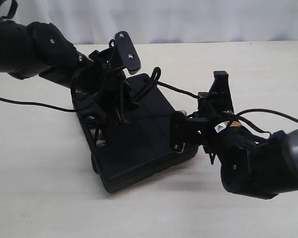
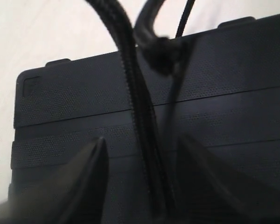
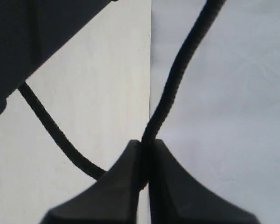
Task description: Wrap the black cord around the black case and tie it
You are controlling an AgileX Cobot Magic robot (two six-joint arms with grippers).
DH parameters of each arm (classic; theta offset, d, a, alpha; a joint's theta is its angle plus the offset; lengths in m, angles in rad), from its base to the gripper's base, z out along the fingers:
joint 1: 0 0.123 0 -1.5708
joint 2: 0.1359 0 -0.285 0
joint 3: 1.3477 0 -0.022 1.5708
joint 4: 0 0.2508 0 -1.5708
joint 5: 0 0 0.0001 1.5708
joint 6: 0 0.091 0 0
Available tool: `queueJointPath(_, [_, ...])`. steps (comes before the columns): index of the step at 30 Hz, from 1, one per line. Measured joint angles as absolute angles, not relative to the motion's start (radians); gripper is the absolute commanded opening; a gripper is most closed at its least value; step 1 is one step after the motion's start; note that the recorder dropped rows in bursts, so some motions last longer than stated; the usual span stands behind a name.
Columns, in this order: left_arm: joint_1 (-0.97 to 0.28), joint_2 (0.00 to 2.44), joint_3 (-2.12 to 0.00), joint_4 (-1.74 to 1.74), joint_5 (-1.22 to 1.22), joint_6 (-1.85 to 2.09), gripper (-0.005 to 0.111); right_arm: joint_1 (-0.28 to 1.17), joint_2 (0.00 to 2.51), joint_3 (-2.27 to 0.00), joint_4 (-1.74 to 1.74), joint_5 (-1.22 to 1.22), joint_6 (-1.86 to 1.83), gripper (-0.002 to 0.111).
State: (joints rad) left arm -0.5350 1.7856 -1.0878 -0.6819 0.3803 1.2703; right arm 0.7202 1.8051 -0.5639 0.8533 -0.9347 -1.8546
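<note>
On the table (image 1: 39,173), the black case (image 1: 139,148) lies flat. My right end effector (image 3: 146,142) is pinched closed on the black cord (image 3: 172,88) beside the case edge, to hold it taut for tying, I judge. My left end effector (image 2: 142,140) has its jaws apart, straddling cord strands over the lid and gripping nothing. Wrist sticker (image 1: 219,128) unreadable.

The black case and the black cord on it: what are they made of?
The black case looks like hard moulded plastic, matt: its surface shows a fine stippled grain and straight ribs. The black cord seems a braided textile rope, perhaps nylon: a woven pattern runs along it, and it bends loosely.
</note>
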Motion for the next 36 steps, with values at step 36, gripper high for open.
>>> queueJointPath(36, [-0.535, 1.786, -1.088, -0.686, 0.414, 1.268, 0.044, 0.656, 1.816, -0.633, 0.873, -0.802, -1.887, 0.004])
